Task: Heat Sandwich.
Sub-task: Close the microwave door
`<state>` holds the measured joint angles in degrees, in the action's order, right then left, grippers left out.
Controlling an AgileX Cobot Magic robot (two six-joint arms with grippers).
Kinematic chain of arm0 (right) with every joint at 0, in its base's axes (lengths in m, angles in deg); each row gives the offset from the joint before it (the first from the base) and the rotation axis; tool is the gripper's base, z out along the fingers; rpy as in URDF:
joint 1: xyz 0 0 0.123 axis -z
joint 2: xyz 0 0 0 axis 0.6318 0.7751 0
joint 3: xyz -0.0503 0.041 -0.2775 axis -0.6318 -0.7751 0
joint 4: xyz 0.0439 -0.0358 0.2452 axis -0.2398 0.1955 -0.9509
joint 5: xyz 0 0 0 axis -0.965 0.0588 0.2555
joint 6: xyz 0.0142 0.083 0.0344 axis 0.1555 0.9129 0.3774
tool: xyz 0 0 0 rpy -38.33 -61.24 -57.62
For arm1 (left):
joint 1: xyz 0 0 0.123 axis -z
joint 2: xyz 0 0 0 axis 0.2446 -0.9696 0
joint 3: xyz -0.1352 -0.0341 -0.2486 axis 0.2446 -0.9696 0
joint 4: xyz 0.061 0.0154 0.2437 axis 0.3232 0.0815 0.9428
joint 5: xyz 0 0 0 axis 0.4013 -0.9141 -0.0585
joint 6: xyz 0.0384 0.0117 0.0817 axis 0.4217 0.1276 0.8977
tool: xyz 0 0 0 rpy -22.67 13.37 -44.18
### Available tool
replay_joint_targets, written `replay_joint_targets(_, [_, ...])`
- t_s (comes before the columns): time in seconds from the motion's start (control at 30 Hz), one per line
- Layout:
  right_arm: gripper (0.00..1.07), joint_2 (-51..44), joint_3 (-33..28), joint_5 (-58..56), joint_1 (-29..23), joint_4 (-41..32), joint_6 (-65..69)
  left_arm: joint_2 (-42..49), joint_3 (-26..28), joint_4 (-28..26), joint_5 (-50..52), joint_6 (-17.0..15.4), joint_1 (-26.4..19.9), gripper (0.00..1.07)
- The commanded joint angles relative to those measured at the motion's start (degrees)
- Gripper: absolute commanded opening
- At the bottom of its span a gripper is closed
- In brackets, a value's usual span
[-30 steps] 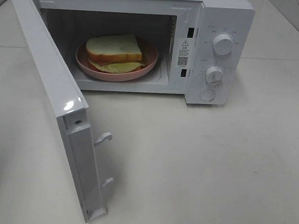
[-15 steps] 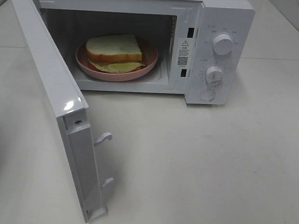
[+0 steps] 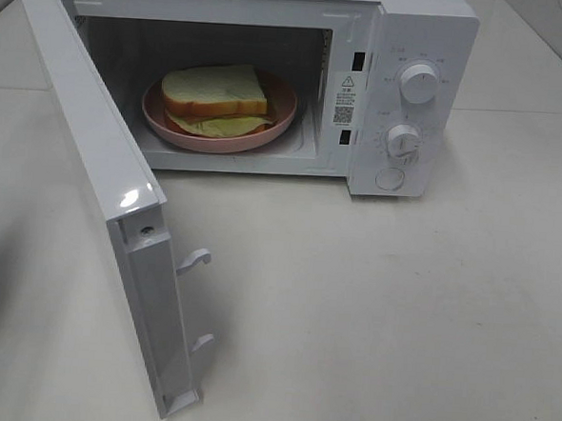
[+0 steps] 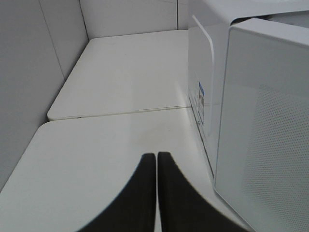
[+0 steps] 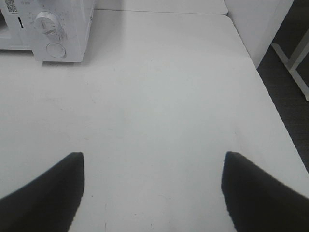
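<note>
Sandwich [image 3: 215,92] unmoved on pink dish [image 3: 279,118] | filling mostly hidden | left jaws together

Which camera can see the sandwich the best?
The high camera. It looks into the open white microwave, where the pale layered sandwich lies on the round pink dish. The left wrist view shows only the microwave's outside, the right wrist only a white knob.

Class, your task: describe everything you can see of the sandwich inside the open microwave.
The sandwich is a squarish slice of pale cream bread with a golden-brown crust, stacked over a yellow layer that pokes out along its front edge. It lies flat on the round pink dish inside the microwave, whose door stands open. Only the dish touches it.
</note>
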<state>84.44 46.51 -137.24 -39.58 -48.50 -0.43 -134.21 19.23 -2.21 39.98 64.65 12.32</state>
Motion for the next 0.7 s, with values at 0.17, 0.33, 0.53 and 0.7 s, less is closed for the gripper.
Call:
replay_joint_targets(0.17, [0.76,-1.49,-0.11,0.46,0.4,-0.11,-0.4,-6.19,-0.17,10.37,7.68,-6.02,0.0,0.0])
replay_joint_targets(0.33, [0.76,-1.49,-0.11,0.46,0.4,-0.11,-0.4,-9.74,-0.17,15.24,13.18,-9.0,0.0,0.0])
replay_joint_targets(0.53, [0.76,-1.49,-0.11,0.46,0.4,-0.11,-0.4,-14.44,0.23,19.42,20.23,-11.97,0.0,0.0])
replay_joint_targets(0.7, [0.76,-1.49,-0.11,0.46,0.4,-0.11,-0.4,-16.04,1.32,18.16,22.06,-12.32,3.67,0.0])
